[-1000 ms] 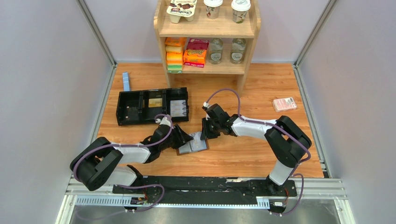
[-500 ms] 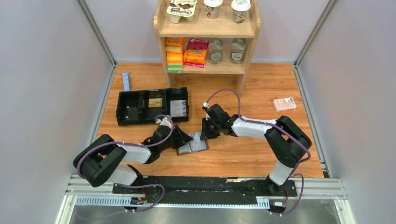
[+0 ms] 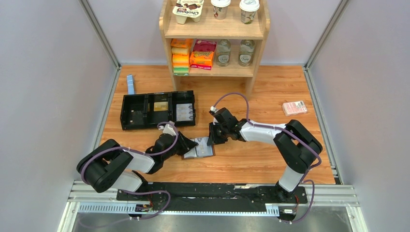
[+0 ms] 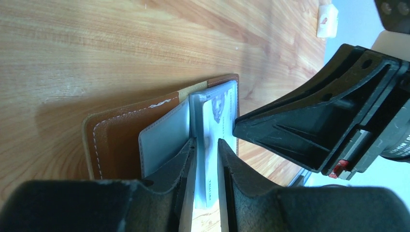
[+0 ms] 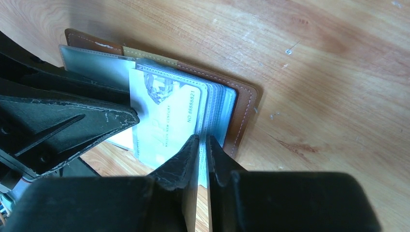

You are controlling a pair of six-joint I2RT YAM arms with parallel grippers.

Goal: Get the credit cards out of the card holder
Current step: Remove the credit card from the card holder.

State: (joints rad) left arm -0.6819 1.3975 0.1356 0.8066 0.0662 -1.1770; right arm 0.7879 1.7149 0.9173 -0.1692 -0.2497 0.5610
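Left fingers (image 4: 180, 165) closing on a credit card (image 4: 212, 130); right fingers (image 5: 186, 160) pinch the card holder (image 5: 244, 111) sleeves. Extraction step in hand; next move calls for drawing the card clear with the holder restrained.

A long black tray (image 3: 157, 110) lies on the wooden counter (image 3: 270, 92) just beyond the left gripper (image 3: 192, 145). A narrow blue strip (image 3: 130, 84) lies farther off, past the tray's far left corner. A pink-red packet (image 3: 294, 107) lies well to the right of the right gripper (image 3: 212, 137). Beyond both grippers stands a wooden shelf (image 3: 215, 35) holding orange packs (image 3: 181, 59), two bottles (image 3: 224, 52) and lidded cups (image 3: 220, 7).
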